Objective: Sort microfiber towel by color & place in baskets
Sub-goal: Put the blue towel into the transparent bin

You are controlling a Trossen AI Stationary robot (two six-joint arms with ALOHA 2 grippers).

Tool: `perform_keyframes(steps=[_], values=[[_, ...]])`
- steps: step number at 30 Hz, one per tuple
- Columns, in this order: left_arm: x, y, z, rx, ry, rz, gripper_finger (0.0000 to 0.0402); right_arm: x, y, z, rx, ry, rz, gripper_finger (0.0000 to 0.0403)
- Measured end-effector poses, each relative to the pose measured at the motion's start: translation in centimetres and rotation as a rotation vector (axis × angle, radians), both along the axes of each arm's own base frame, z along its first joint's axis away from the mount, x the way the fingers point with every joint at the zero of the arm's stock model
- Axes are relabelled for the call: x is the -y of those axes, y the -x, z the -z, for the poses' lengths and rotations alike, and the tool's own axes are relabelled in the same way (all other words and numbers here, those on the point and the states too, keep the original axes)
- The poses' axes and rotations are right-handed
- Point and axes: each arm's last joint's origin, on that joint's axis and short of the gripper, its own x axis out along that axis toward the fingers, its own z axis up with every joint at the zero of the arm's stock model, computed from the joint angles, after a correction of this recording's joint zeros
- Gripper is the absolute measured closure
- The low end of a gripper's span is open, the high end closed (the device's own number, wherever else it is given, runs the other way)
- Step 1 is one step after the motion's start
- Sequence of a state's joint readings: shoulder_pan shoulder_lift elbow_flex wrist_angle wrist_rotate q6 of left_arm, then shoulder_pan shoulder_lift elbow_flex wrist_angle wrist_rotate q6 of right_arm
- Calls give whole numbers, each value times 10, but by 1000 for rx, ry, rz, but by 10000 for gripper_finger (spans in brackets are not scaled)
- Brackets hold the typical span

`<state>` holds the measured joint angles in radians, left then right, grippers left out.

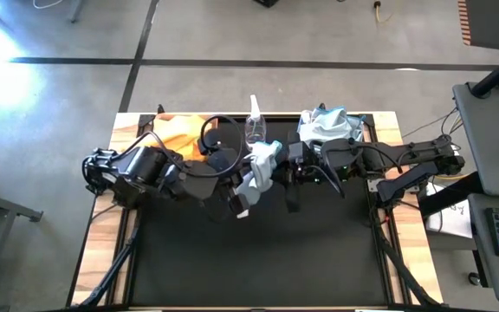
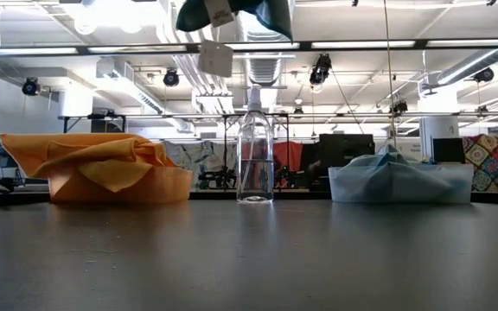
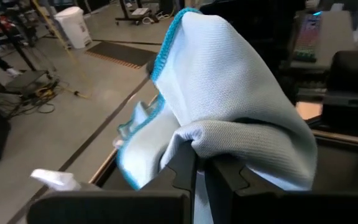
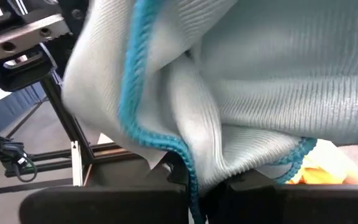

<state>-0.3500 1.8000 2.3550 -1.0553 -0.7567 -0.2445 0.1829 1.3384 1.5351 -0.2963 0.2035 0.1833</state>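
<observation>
High above the middle of the table, a pale blue towel point(image 1: 261, 165) hangs between both claws. The left gripper point(image 3: 199, 171) and the right gripper point(image 4: 194, 177) are each pinched tight on it. Cloth hides most of their fingers. Other towels fill the orange basket point(image 2: 154, 186) and the blue basket point(image 2: 456, 183).
</observation>
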Motion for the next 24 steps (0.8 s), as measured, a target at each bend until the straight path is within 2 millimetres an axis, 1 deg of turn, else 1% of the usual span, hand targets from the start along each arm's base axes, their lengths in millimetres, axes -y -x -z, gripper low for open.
perform_keyframes(steps=[3, 8, 12, 17, 21, 24], values=[[-2, 4, 0, -16, -12, -14, 400, 0, 1, 0, -5, 1, 1, 389], [-5, 14, -1, -38, 24, -34, 399, 0, 2, -1, -1, 1, 3, 390], [-6, 22, -1, -55, 50, -42, 389, 1, 2, -1, -2, 1, 5, 390], [-7, 28, -3, -77, 88, 19, 365, 0, 3, 0, -13, 5, 0, 390], [-5, 28, 2, -130, 103, 58, 337, 1, 3, 0, -12, 6, 1, 390], [-6, 32, 6, -176, 126, 51, 314, 1, 3, 0, -14, 7, 2, 390]])
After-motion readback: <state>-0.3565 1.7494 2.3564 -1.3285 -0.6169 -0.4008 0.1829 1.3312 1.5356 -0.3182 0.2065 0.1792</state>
